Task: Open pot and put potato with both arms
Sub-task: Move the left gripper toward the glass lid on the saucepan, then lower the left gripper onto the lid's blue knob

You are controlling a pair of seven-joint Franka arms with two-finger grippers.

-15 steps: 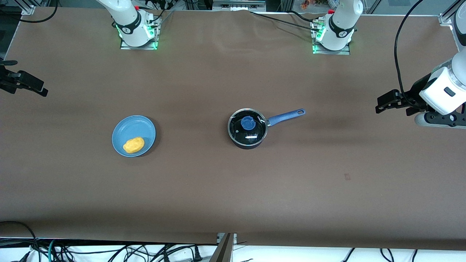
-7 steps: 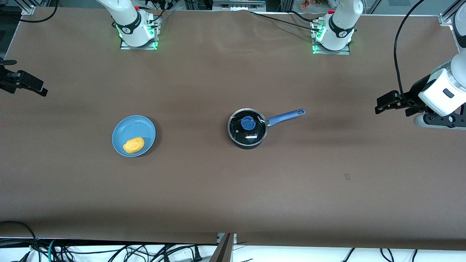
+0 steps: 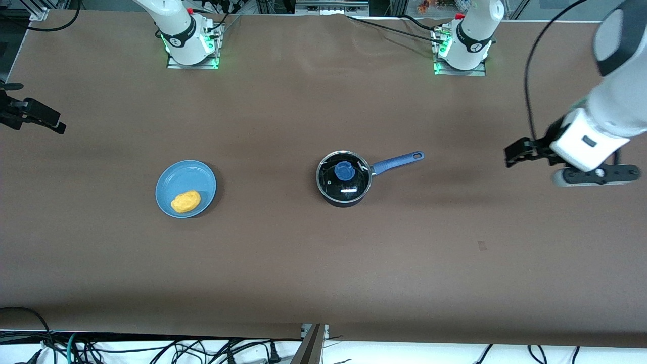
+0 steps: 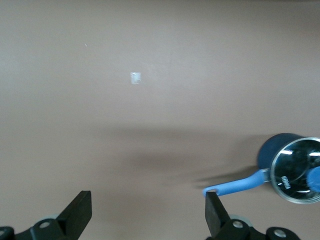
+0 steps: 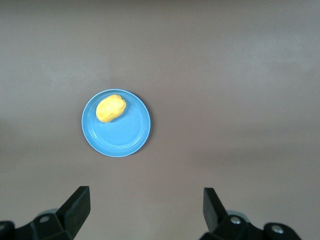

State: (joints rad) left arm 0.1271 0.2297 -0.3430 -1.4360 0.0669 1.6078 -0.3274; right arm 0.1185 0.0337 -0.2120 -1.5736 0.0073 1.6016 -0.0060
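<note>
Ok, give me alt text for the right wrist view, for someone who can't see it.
A yellow potato lies on a blue plate on the brown table, seen from above. The right gripper hangs open over bare table, touching nothing.

On the plain brown desk (image 3: 283, 263) sit a black pot (image 3: 343, 178) with blue handle and lid knob, and a yellow-orange potato (image 3: 185, 201) on a blue plate (image 3: 174, 177).

Even, fairly bright overhead light; soft shadows fall on the brown table (image 3: 283, 263). White glare streaks the pot (image 3: 343, 178) lid. The left arm (image 3: 609, 108) is motion-blurred.
</note>
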